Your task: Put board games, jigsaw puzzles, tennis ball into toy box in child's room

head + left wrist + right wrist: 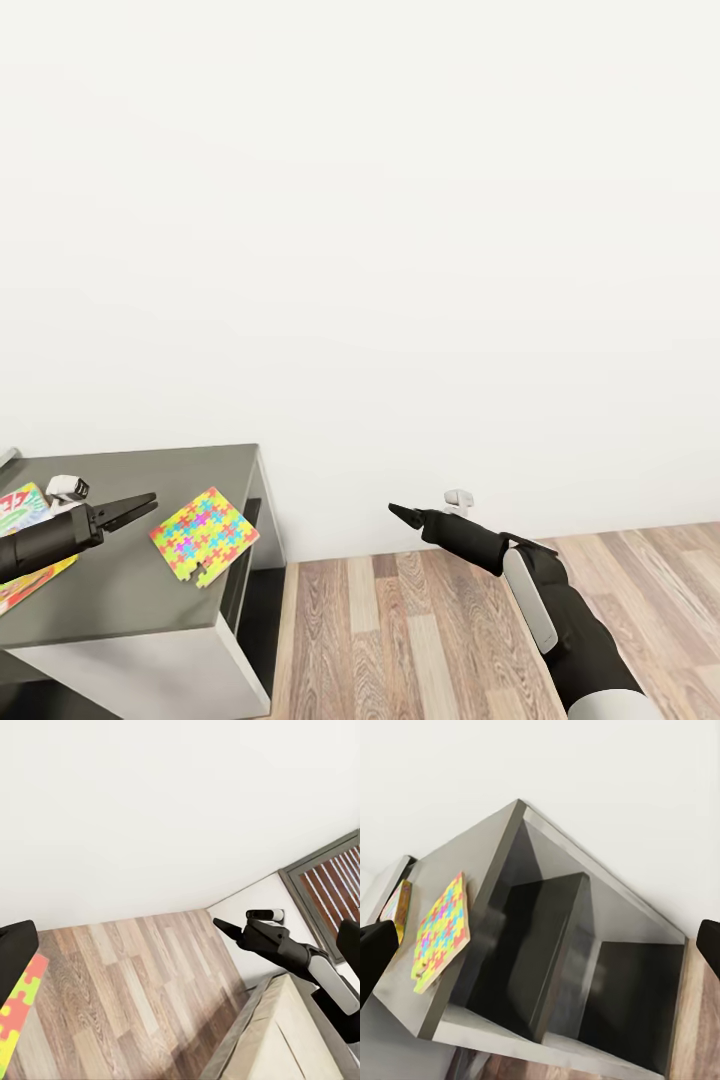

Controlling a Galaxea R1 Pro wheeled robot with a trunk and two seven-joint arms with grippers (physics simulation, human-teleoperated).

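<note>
A bright multicoloured jigsaw puzzle (204,535) lies flat near the right edge of the dark grey table (130,600); it is also in the right wrist view (441,930), and one corner is in the left wrist view (15,1012). A second flat colourful piece (22,505) lies at the table's far left, partly under my left arm. My left gripper (145,505) hovers open and empty over the table, just left of the jigsaw. My right gripper (395,511) hangs open and empty above the floor, right of the table, and is also seen from the left wrist (221,924).
The table (487,862) stands against a white wall and has dark open shelf compartments (547,960) in its right side. Wooden floor (420,640) stretches to the right of it. A beige wooden edge (285,1035) and a slatted brown panel (330,881) appear in the left wrist view.
</note>
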